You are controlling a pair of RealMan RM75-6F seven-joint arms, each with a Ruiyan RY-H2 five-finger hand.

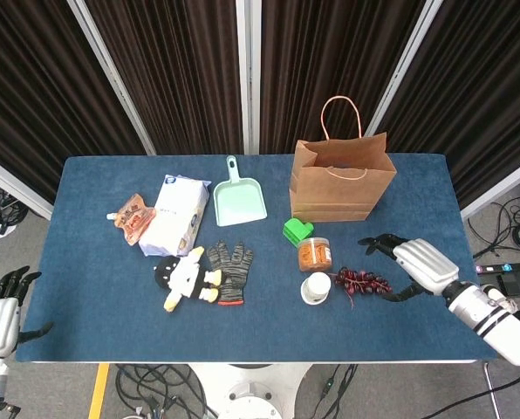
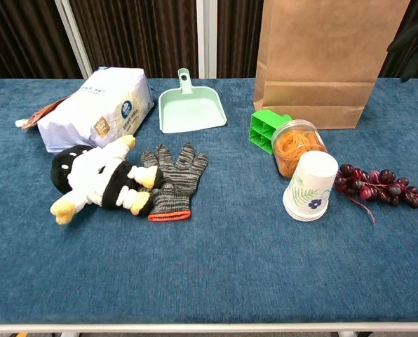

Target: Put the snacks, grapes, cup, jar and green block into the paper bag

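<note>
The brown paper bag (image 1: 341,179) (image 2: 321,63) stands open at the back right of the table. In front of it lie the green block (image 1: 297,230) (image 2: 266,126), the jar (image 1: 314,254) (image 2: 297,146) with orange contents, the upturned paper cup (image 1: 316,287) (image 2: 309,186) and the dark grapes (image 1: 362,281) (image 2: 377,184). At the left lie a white snack bag (image 1: 176,214) (image 2: 100,109) and an orange snack pouch (image 1: 133,218) (image 2: 37,116). My right hand (image 1: 413,262) hovers just right of the grapes, fingers spread, holding nothing. My left hand (image 1: 0,301) hangs off the table's front left corner, fingers apart.
A mint dustpan (image 1: 239,201) (image 2: 191,109) lies at the back middle. A grey knit glove (image 1: 232,271) (image 2: 172,179) and a black-and-white plush doll (image 1: 184,278) (image 2: 97,179) lie in the front middle. The blue table (image 1: 400,323) shows bare cloth at the front right.
</note>
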